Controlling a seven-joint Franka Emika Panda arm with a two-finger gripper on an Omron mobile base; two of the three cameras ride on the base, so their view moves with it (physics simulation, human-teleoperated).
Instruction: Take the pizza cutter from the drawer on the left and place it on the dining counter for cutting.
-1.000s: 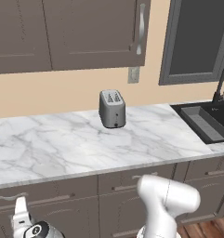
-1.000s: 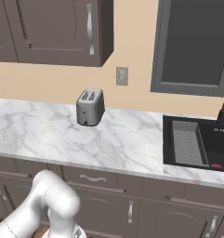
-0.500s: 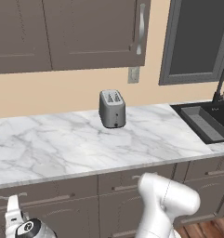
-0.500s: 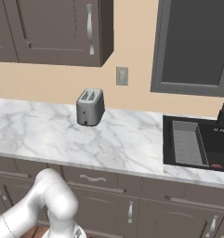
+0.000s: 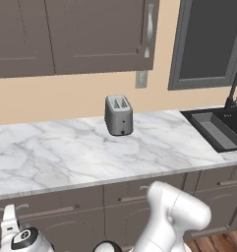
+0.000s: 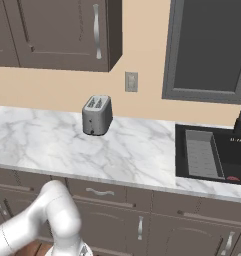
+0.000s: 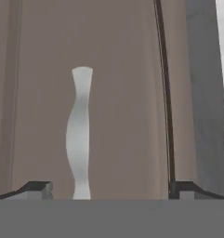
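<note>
The drawer fills the hand view as a closed grey-brown front, and its curved silver handle runs lengthwise because the hand is rolled. My gripper is open, with its two dark fingertips wide apart; the handle lies between them, nearer the left one. In the left base view my gripper sits low at the bottom left, in front of the drawer under the marble worktop. The pizza cutter is hidden and the dining counter is out of view.
A grey toaster stands on the long marble worktop by the beige wall. A black sink with a faucet lies at the right. Tall cupboard doors hang above. More drawer fronts run under the worktop.
In the left base view my hand has crept a little to the left along the drawer front. The toaster and worktop have not moved.
</note>
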